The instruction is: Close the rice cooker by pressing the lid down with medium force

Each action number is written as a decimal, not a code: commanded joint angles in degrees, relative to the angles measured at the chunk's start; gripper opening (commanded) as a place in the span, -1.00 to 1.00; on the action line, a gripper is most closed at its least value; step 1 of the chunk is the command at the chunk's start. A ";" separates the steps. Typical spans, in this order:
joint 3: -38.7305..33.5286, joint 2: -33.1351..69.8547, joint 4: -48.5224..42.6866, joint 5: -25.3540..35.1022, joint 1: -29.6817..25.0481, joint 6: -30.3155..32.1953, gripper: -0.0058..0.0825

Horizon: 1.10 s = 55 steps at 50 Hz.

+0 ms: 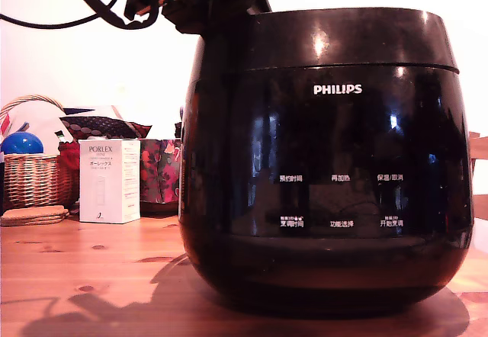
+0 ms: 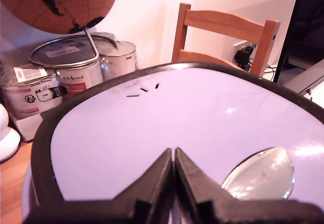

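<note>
Atop the lid (image 2: 202, 112), gripper (image 2: 173, 158) fingers together, near its rim.

The rice cooker (image 1: 324, 162) stands on the table (image 1: 91, 276), its lid (image 1: 343, 36) down on top. The gripper (image 2: 173, 155) sits on the lid. At the exterior view's left, behind the cooker, a box (image 1: 109, 181) stands beside a basket (image 1: 34, 173). In the wrist view, a chair (image 2: 223, 36) and paint cans (image 2: 66, 72) stand beyond the lid.
</note>
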 commanded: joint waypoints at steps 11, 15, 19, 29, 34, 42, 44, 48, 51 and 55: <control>0.46 4.98 -5.97 3.15 -0.50 2.49 -0.92; 2.08 3.96 -6.95 3.10 -0.11 3.52 -0.92; 3.32 2.54 -7.32 3.08 0.81 5.90 -0.92; 6.80 -1.57 -9.81 2.56 3.80 11.98 -0.92; 8.22 -3.93 -11.61 1.40 5.62 13.55 -0.92; 9.03 -8.11 -14.95 -1.16 8.79 16.70 -0.92; 9.05 -9.11 -15.74 -2.25 9.57 17.51 -0.92; 9.05 -11.13 -17.31 -3.74 11.65 18.23 -0.92; 9.05 -12.70 -18.82 -4.83 13.25 18.78 -0.92; 9.05 -14.62 -20.59 -5.88 15.52 19.45 -0.92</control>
